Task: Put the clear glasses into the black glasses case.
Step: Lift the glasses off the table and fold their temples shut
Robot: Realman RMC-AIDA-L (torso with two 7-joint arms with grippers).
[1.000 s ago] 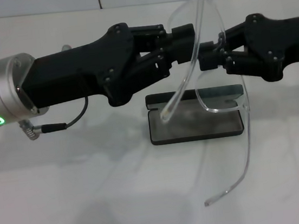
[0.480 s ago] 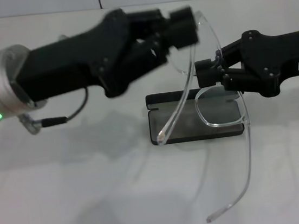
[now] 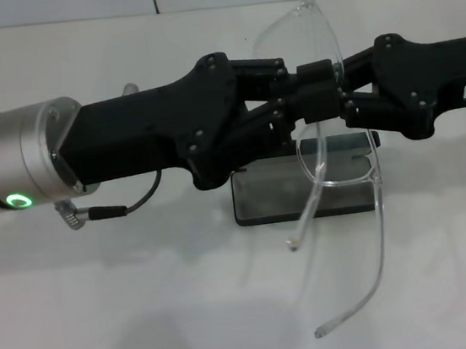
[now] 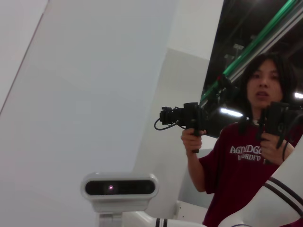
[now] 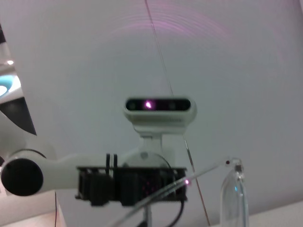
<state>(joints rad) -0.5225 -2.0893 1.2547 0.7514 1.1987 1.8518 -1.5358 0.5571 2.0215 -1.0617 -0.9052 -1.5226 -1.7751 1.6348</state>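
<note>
The clear glasses [image 3: 339, 160] hang in the air over the middle of the table, lenses upright and both clear arms trailing down toward me. My right gripper [image 3: 348, 96] reaches in from the right and is shut on their frame. Coming from the left, my left gripper [image 3: 318, 89] meets the glasses at the same spot, tip to tip with the right one; its grip is hidden. Below them the black glasses case [image 3: 264, 203] lies open on the table, grey lining up. In the right wrist view a piece of the clear glasses [image 5: 234, 196] shows.
The white table [image 3: 147, 304] runs back to a tiled wall. A cable [image 3: 126, 206] hangs under the left arm. The left wrist view shows a person [image 4: 246, 156] holding controllers beside the right arm's wrist camera [image 4: 118, 188].
My left gripper, still at the glasses, has shifted a little at the same height. The glasses have tilted, and the nearer arm has swung lower over the case.
</note>
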